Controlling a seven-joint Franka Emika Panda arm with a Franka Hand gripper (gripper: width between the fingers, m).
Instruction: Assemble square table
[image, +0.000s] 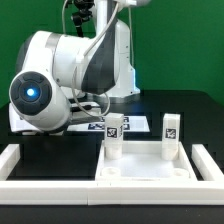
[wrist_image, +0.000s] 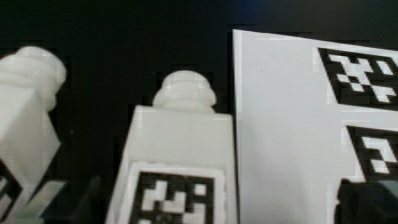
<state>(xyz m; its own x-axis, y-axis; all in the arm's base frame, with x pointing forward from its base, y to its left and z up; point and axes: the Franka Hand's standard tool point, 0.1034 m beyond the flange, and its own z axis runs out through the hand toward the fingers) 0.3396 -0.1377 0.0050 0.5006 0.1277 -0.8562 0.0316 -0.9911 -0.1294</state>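
The square table slab (image: 146, 168) lies at the front of the exterior view, raised rim up. Two white tagged legs stand upright on it, one (image: 114, 136) at its far left corner and one (image: 171, 136) at its far right corner. In the wrist view two more legs lie on the black table, threaded tips pointing away: one (wrist_image: 178, 150) in the middle and one (wrist_image: 29, 115) beside it. My gripper (wrist_image: 205, 205) is open, low over the tagged end of the middle leg, with a dark fingertip (wrist_image: 368, 198) over the board. In the exterior view the arm hides the gripper.
The marker board (wrist_image: 294, 120) lies right beside the middle leg and also shows behind the slab in the exterior view (image: 92, 126). The long low white border rail (image: 22, 160) runs along the left and front. The arm's bulky body (image: 55, 75) fills the exterior view's left.
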